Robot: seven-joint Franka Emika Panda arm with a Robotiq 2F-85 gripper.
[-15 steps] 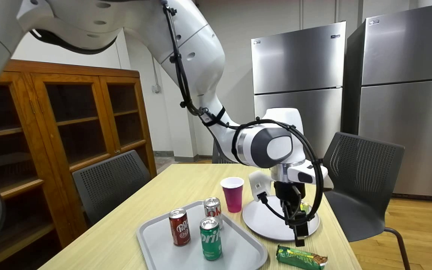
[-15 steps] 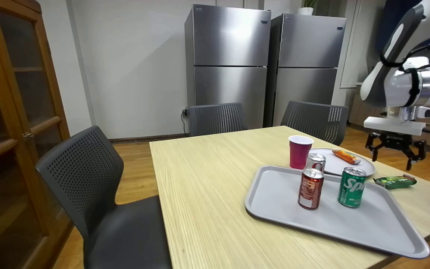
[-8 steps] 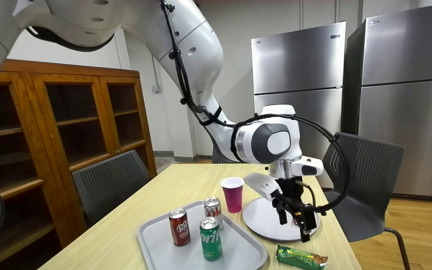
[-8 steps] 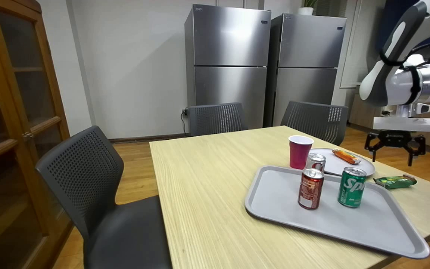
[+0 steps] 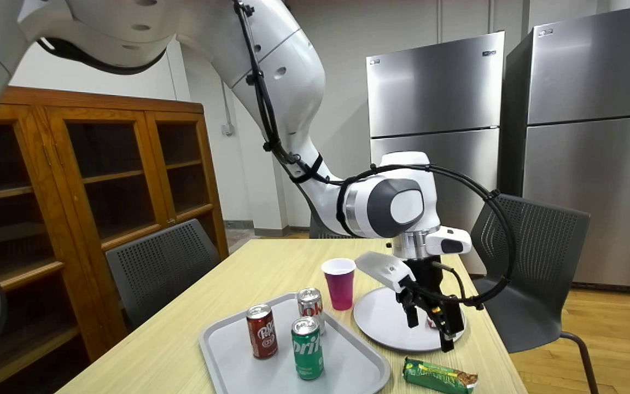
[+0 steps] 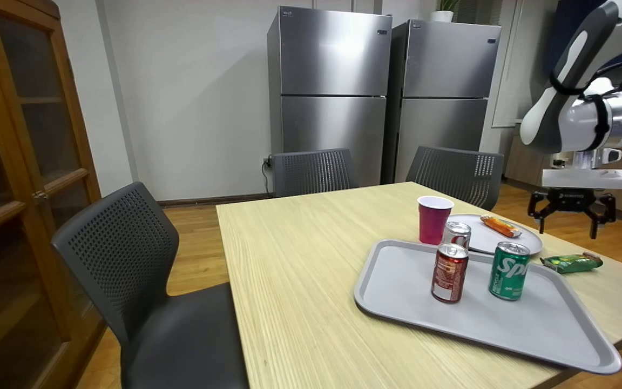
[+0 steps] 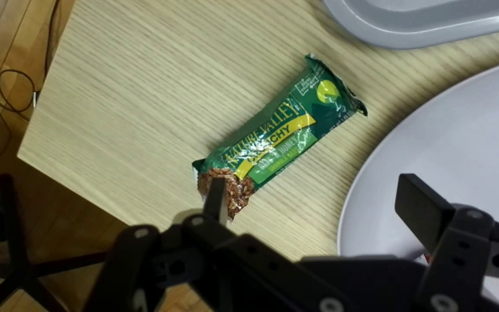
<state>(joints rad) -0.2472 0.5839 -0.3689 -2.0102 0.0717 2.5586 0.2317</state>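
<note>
In an exterior view, a black robot hand (image 5: 429, 336) hangs spread apart above the surface (image 5: 271, 268); a green granola bar (image 5: 435, 376) lies right of the grey tray (image 5: 348, 372), nearer than the plate (image 5: 378, 317)

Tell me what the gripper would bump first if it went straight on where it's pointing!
Probably the green granola bar below the gripper, but depth is unclear: it might meet the table instead.

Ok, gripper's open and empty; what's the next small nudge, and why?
I'd probably nudge the gripper away from the plate, toward the green granola bar, before lowering: in the wrist view its jaws stand open, with one finger overlapping the bar's brown end and the other showing against the plate.
</note>
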